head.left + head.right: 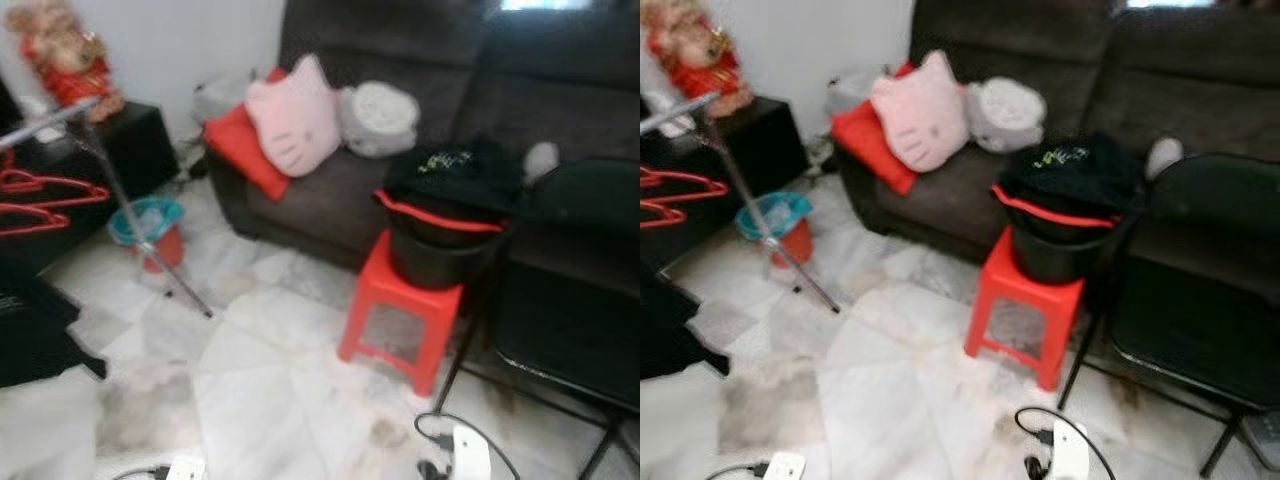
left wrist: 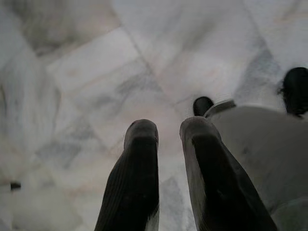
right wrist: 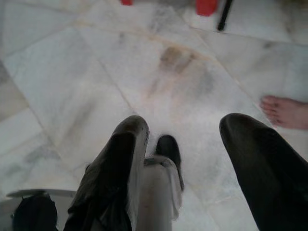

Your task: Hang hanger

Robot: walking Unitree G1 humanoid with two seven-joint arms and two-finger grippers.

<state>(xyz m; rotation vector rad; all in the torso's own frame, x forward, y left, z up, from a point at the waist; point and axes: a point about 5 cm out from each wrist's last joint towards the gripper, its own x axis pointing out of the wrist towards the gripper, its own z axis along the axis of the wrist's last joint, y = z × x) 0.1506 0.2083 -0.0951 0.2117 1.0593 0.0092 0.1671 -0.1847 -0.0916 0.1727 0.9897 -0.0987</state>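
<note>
Red hangers (image 1: 45, 200) hang at 9 o'clock on a rack (image 1: 110, 180), its rail slanting down to the marble floor (image 1: 270, 390). They are thin, red and open-framed, blurred, so their hooks cannot be made out. A red stool (image 1: 395, 310) carrying a black bucket (image 1: 445, 250) stands at 3 o'clock before the sofa (image 1: 400, 100). Left claw (image 2: 166, 144) hangs over the floor, fingers narrow and empty. Right claw (image 3: 187, 144) hangs likewise, fingers wide and empty; a person's bare foot (image 3: 286, 111) lies near it. Risks, as judged: cables (image 1: 450, 440) at 5 o'clock could snag a step; the rack's leg could be kicked, tipping it.
</note>
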